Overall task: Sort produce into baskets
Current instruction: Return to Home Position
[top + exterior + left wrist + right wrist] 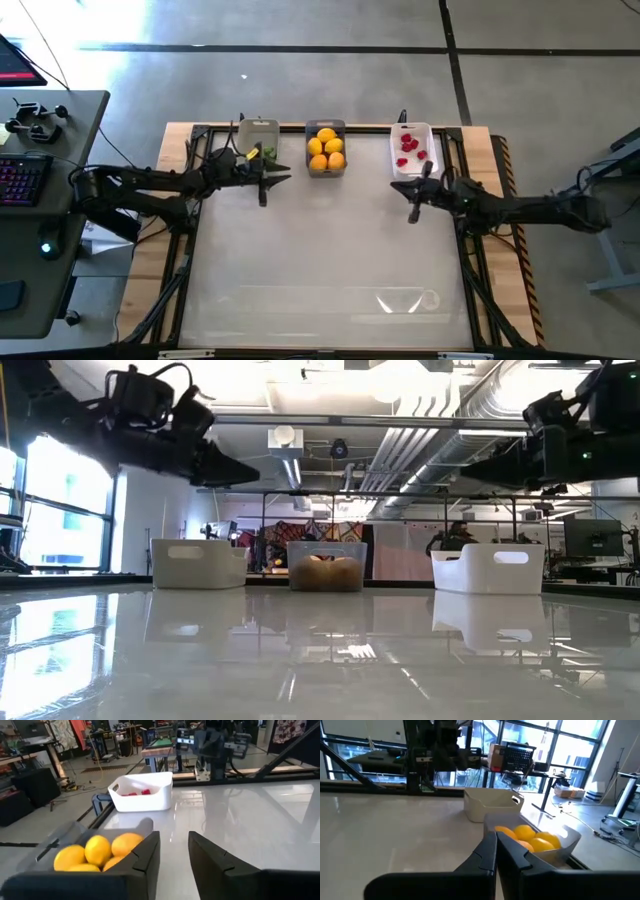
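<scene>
Left claw (272, 186) near lemons (326, 148) in middle basket (326, 125); right claw (405, 190) farther off

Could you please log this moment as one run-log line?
left tool open, empty | right tool shut, empty | citrus in middle bin | red berries in white bin | green bits in left bin
</scene>
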